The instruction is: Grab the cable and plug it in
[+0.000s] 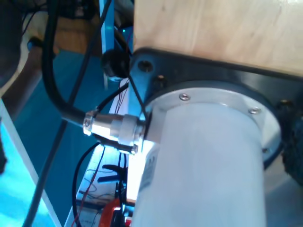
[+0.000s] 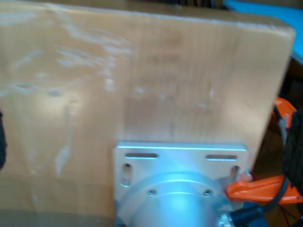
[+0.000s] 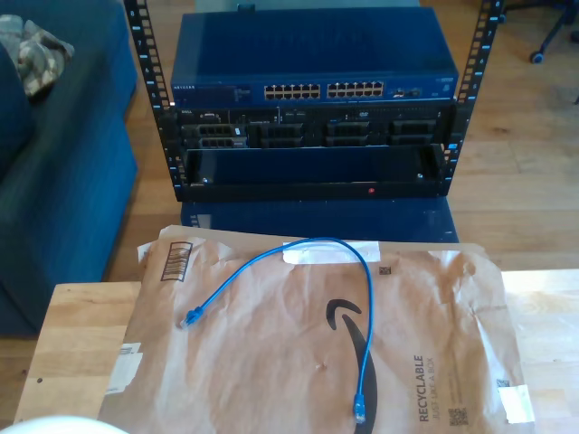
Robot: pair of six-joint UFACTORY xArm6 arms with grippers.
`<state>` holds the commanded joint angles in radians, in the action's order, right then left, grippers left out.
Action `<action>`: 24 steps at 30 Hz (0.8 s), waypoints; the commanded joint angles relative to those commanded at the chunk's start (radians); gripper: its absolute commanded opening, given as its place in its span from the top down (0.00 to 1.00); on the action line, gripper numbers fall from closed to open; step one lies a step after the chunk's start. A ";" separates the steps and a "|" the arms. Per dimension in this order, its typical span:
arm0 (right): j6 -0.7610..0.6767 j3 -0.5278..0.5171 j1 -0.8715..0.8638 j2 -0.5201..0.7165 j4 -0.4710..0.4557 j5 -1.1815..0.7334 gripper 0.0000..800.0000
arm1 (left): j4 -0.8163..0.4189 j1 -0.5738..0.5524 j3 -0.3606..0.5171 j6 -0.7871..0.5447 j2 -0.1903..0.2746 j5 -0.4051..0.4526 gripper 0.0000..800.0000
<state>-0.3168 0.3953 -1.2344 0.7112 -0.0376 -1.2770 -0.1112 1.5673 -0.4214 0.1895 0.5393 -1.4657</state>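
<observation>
Wooden tabletop (image 3: pixel 77 334) runs across the lower part of the exterior view, and a brown paper mailer (image 3: pixel 434 307) lies flat over most of it. On the mailer rests the cable (image 3: pixel 366 298), bent into an arch. One plug (image 3: pixel 189 318) lies at the exterior view's lower left of the arch, pointing down and left. From there the cable climbs toward the upper middle of the mailer, curves over beside a white label (image 3: pixel 330 252), then runs nearly straight down to the other plug (image 3: pixel 359 416), which points at the bottom edge of the frame. Both ends lie free on the paper.

Beyond the table stands a rack (image 3: pixel 312 190) holding a blue network switch (image 3: pixel 312 59) whose row of ports (image 3: pixel 326 91) faces the camera.

My first wrist view looks at a white arm base (image 1: pixel 208 165) on a dark plate, with a metal connector (image 1: pixel 113 130) and a black cable (image 1: pixel 52 80) leading off it. My second wrist view looks at a wooden board (image 2: pixel 142 80) and a silver mounting plate (image 2: pixel 180 158), with an orange clamp (image 2: pixel 258 189) alongside. My first gripper and my second gripper are both open.
</observation>
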 joint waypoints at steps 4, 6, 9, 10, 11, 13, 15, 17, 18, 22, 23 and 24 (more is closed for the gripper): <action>-0.135 0.035 0.153 -0.006 0.000 0.003 0.00 | 0.054 -0.155 -0.087 0.143 -0.011 -0.068 0.00; -0.221 0.058 0.252 -0.023 0.000 0.003 0.00 | 0.055 -0.259 -0.114 0.249 -0.011 -0.103 0.00; -0.371 0.078 0.405 -0.032 0.000 0.003 0.00 | 0.058 -0.411 -0.141 0.408 -0.011 -0.120 0.00; -0.416 0.081 0.459 -0.034 0.000 0.003 0.00 | 0.068 -0.460 -0.150 0.450 -0.011 -0.120 0.00; -0.459 0.083 0.512 -0.034 0.000 0.003 0.00 | 0.087 -0.502 -0.158 0.489 -0.011 -0.120 0.00; -0.546 0.084 0.614 -0.034 0.000 0.003 0.00 | 0.138 -0.566 -0.176 0.552 -0.012 -0.120 0.00; -0.638 0.084 0.718 -0.035 0.000 0.003 0.00 | 0.183 -0.620 -0.186 0.597 -0.017 -0.121 0.00; -0.740 0.091 0.844 -0.049 0.000 0.005 0.00 | 0.221 -0.677 -0.198 0.652 -0.017 -0.123 0.00; -0.790 0.109 0.913 -0.058 0.000 0.005 0.00 | 0.236 -0.706 -0.204 0.681 -0.017 -0.130 0.00; -0.990 0.186 1.188 -0.132 0.002 0.005 0.00 | 0.304 -0.798 -0.207 0.763 -0.017 -0.146 0.00; -1.034 0.210 1.257 -0.160 0.002 0.005 0.00 | 0.324 -0.806 -0.207 0.776 -0.018 -0.146 0.00; -1.076 0.245 1.326 -0.195 0.002 0.003 0.00 | 0.350 -0.813 -0.207 0.784 -0.018 -0.144 0.00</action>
<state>-1.3924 0.6408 0.0913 0.5163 -0.0361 -1.2739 0.2386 0.7541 -0.6285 0.9735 0.5209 -1.6099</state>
